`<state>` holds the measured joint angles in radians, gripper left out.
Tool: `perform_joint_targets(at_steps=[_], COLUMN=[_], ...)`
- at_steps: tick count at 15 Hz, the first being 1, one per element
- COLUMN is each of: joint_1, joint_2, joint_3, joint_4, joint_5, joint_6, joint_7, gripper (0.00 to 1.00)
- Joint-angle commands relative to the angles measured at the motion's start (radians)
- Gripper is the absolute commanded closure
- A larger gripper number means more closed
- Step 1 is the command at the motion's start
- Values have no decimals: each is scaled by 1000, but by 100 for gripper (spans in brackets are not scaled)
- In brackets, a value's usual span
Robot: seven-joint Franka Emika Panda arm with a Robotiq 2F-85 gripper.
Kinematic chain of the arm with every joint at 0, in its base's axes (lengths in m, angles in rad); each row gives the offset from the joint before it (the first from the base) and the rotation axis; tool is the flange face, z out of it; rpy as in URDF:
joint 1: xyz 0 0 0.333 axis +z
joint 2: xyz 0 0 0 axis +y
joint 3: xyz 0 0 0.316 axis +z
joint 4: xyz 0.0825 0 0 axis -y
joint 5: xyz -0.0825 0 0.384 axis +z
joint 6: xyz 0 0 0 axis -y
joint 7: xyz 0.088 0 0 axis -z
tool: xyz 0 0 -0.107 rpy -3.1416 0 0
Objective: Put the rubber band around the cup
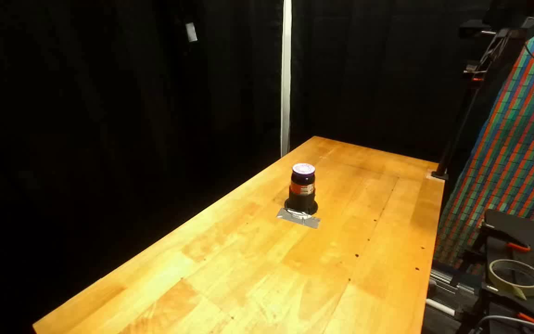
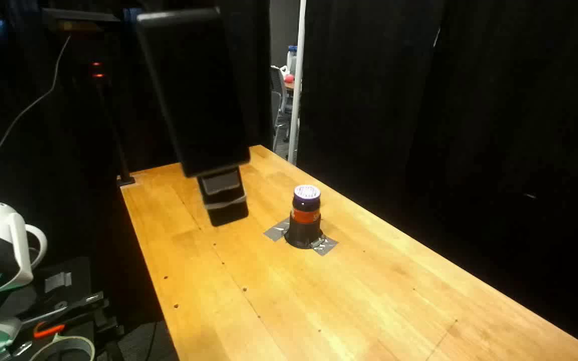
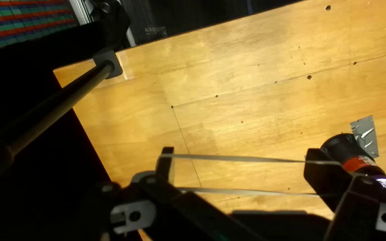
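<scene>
The cup (image 1: pixel 302 189) is a small dark cylinder with an orange-red stripe and a pale top. It stands upright on the table in both exterior views (image 2: pixel 305 216) and shows at the right edge of the wrist view (image 3: pixel 359 163). My gripper (image 3: pixel 241 175) is open wide. The pale rubber band (image 3: pixel 243 158) is looped around both fingers and stretched between them as two strands. In an exterior view my gripper (image 2: pixel 228 215) hangs above the table, to the left of the cup and apart from it, with the band (image 2: pixel 225 203) across the visible finger.
Grey tape (image 1: pixel 298 218) lies at the cup's base on the wooden table (image 1: pixel 257 269). A dark post (image 3: pixel 62 103) rises from a table corner. Black curtains (image 1: pixel 132 139) stand behind. A side bench holds a tape roll (image 1: pixel 516 277).
</scene>
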<state>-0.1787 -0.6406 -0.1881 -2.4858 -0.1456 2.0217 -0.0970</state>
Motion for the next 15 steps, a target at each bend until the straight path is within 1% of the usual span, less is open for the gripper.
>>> perform_joint_targets(at_steps=[1, 15], joint_1=[-3, -3], joint_2=[1, -5], joint_3=[2, 2], joint_4=[7, 17], joint_5=[2, 2], joint_6=[-1, -2], joint_7=[-2, -2], gripper=[0, 0])
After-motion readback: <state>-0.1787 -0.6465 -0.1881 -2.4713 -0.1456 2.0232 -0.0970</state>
